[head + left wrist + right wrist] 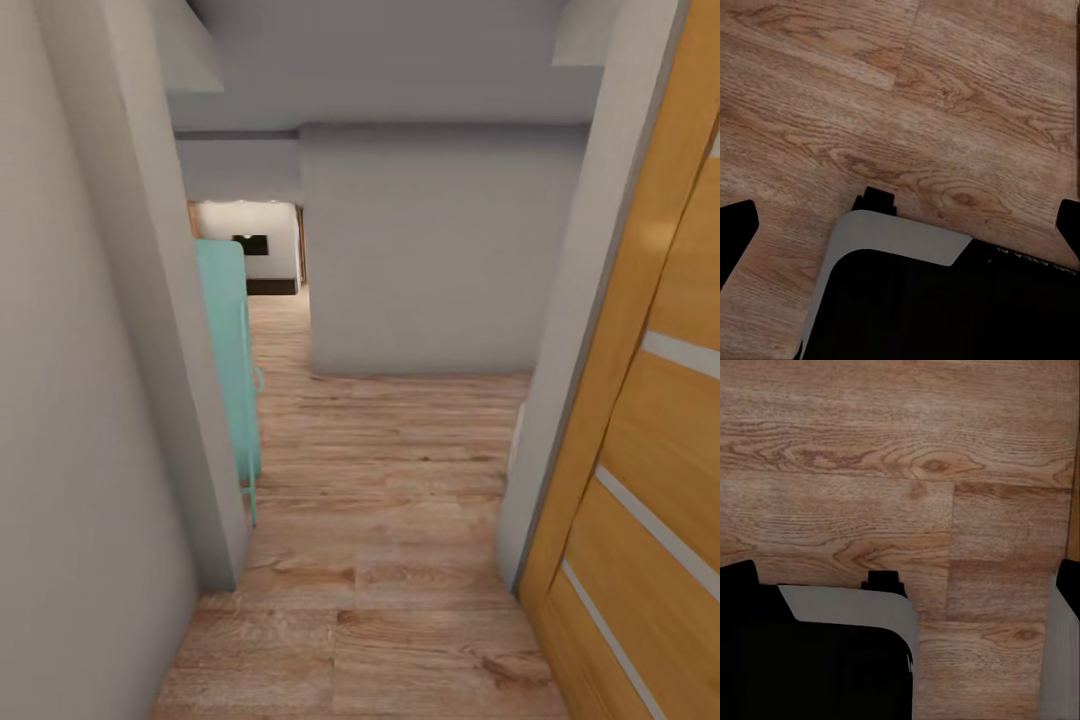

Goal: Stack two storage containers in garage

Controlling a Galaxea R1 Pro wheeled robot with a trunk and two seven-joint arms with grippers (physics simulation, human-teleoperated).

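From the head camera we look along a narrow hallway with a light wood plank floor (pixel 380 520). A grey wall (pixel 80 400) fills the left of the frame, and a light-wood door (pixel 650 420) with narrow pale strips stands open along the right edge. A turquoise cabinet-like piece (pixel 230 350) sits against the left wall at mid-frame. A grey partition wall (pixel 430 250) blocks the centre; to its left a gap opens onto a distant bright room with a dark rectangle (pixel 250 243) on its far wall.

In the left wrist view, the left gripper (pixel 900 225) points down at the planks; its dark fingertips (pixel 736 225) appear at the two side edges of the frame, spread wide with nothing between them. A black and grey part of the robot's body (pixel 907 300) fills the lower frame.

In the right wrist view, the right gripper (pixel 900 585) likewise faces the planks, fingertips (pixel 1069 581) wide apart and holding nothing.

We see neither storage container in these views.
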